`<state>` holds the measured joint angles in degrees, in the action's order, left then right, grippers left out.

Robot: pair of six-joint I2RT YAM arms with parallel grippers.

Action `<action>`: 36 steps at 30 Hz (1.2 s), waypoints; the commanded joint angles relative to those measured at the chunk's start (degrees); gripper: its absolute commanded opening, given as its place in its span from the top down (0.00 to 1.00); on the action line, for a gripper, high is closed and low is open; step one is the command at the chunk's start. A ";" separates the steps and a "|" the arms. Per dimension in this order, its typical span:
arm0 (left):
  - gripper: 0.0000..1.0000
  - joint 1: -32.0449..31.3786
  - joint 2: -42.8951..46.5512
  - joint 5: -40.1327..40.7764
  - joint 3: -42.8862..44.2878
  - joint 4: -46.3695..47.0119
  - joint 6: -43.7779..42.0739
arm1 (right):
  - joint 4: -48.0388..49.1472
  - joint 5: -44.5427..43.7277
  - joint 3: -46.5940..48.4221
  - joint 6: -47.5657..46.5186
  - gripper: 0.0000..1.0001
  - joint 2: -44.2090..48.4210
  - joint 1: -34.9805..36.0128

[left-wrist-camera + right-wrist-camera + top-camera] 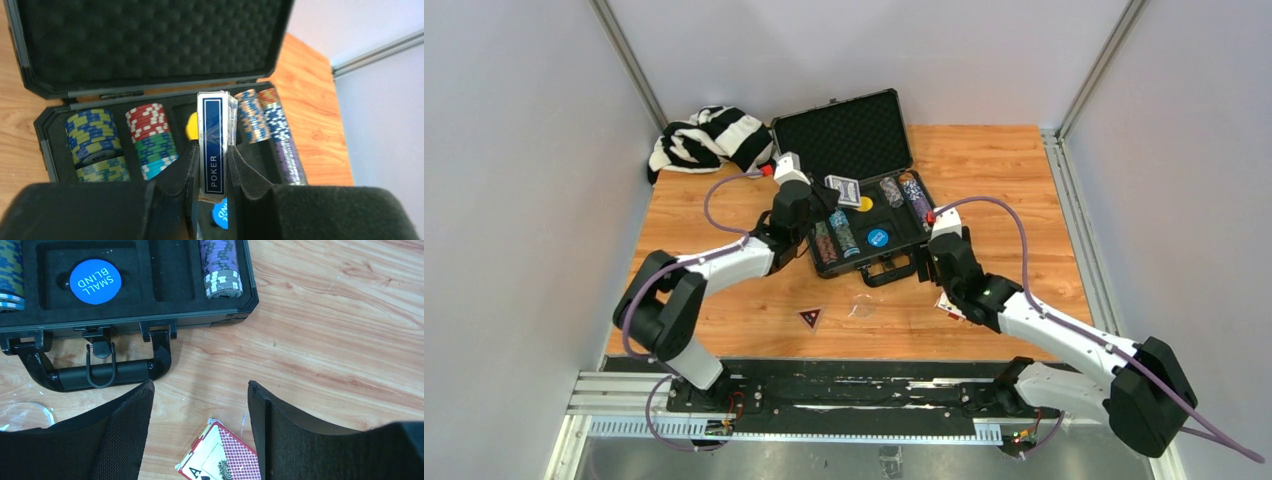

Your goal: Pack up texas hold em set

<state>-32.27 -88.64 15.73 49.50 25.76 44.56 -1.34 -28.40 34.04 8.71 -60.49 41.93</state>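
Red-patterned and lying loose on the wooden surface (1024, 200), a card pack (220, 456) showing an ace mark sits nearest the arms, just short of the case's front edge. The right gripper (200, 385) hangs over it with its jaws wide and nothing between them, apparently lined up to collect this last stray. A scrap of clear plastic (25, 415) and a small dark triangular marker (810, 318) lie to the left on the same near strip of wood. Beyond them the black case (902, 255) rests open, its handle (100, 372) turned toward the arms. In the foam tray a blue disc (95, 281) marked SMALL BLIND lies in a larger rectangular recess, with an empty slot (170, 270) beside it. Chip stacks (150, 140) lie on their sides in the channels to the left and right. Above the middle of the tray the left gripper (212, 147) is clamped on a blue-backed deck (215, 120). It grips the deck by its broad faces and holds it on edge, likely so the deck can drop narrow side first into a card slot. A yellow disc (191, 126) shows just behind the deck. Farther back the foam-lined lid (150, 40) stands raised, leaving the tray reachable until everything is in. A striped cloth (709, 138) is bunched at the far left, apart from the set.
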 commanded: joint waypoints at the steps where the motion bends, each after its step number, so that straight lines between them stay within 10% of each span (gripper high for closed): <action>1: 1.00 0.41 -4.63 2.12 1.70 7.35 4.07 | 1.03 0.19 -0.08 0.94 0.33 -1.38 -1.27; 36: 0.99 -3.50 -20.36 5.37 8.52 0.84 24.83 | 0.56 0.32 -0.21 2.09 0.35 -3.97 -1.85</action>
<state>-34.65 -107.72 19.94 56.71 29.76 67.72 -1.17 -27.44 34.04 9.69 -63.81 41.04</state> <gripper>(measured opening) 0.218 0.651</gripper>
